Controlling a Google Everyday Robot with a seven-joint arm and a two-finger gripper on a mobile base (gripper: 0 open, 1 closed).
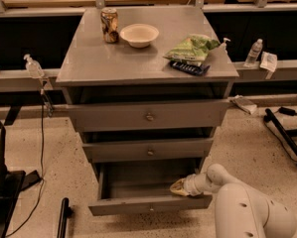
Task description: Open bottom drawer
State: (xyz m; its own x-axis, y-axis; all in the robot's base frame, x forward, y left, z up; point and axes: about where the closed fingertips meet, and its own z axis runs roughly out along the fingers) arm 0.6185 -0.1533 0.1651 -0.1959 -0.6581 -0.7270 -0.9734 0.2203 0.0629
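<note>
White arm [252, 212] at the lower right, with a bulky rounded segment low in the corner and a narrower forearm angled up and to the left toward the grey cabinet [88, 58]. At the forearm's tip, the yellowish gripper [180, 186], reaching into the right-hand part of the bottom drawer [138, 207], just behind the front panel and close to the right wall. Open or closed: cannot tell from this angle. Bottom drawer at the foot of the cabinet, lowest of three, pulled well out over the speckled floor [48, 148]. Front panel standing clearly forward of the two above, slanting a little down to the left as seen here. Dull grey interior exposed, with a small round knob [150, 209] at the centre of the front. Above it, the middle drawer [118, 151] and the top drawer [108, 117], both pushed in, each with a centre knob. On the cabinet top, a can [109, 25] at the rear left with a pale bowl [139, 34] just beside it. Toward the right edge, a green bag [192, 47] lying partly over a flat dark item [189, 68].
</note>
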